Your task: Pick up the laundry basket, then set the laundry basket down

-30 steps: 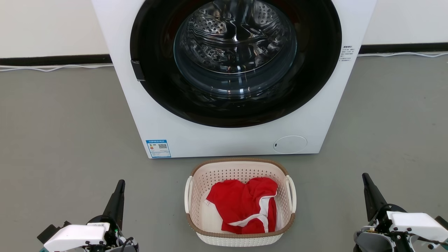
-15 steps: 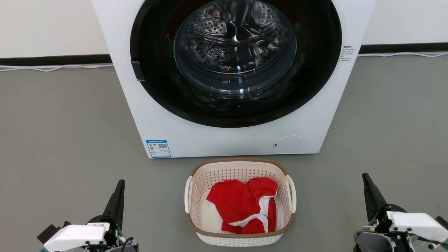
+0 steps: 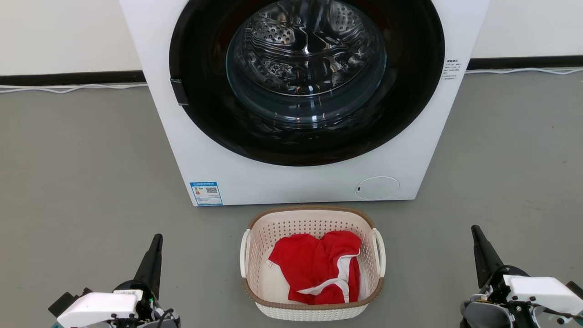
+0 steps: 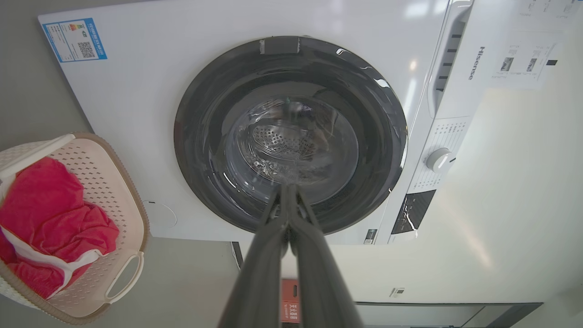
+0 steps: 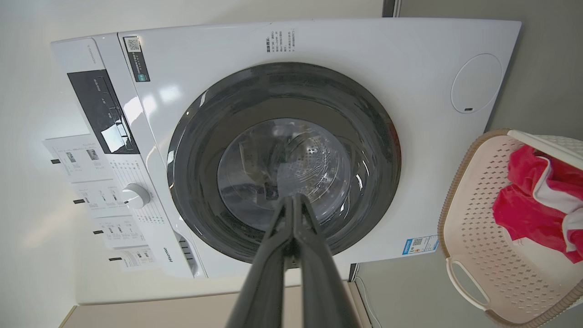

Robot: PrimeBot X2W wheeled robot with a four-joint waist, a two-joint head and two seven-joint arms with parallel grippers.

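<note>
The small cream-white perforated plastic laundry basket (image 3: 309, 226), rounded-rectangular with a brown woven-look rim, stands upright on the grey floor (image 3: 82, 182). It is near the middle of the head view, just in front of the washing machine and a little apart from it. A white loop handle (image 3: 244, 253) runs along its left side and a second white loop handle (image 3: 380, 253) along its right. Inside lies a crumpled red garment with white trim (image 3: 314, 264), towards the near right of the basket, with bare basket bottom showing at the near left.

Behind the basket rises the white front-loading washing machine (image 3: 273, 182). Its large round dark-framed glass door (image 3: 305, 68) is shut, and the perforated steel drum shows through it. A small blue label (image 3: 206, 193) sits at the machine's lower left corner and a round white cover (image 3: 377, 187) at its lower right.

The left gripper (image 3: 157, 239) is held high, well to the left of the basket, with its two dark fingers pressed together and nothing between them. The right gripper (image 3: 475, 230) hangs well to the right, likewise closed on nothing. Neither touches the basket, and both point away towards the machine.

Far back, a thin white cable (image 3: 68, 88) lies along the foot of the pale wall (image 3: 59, 32).
</note>
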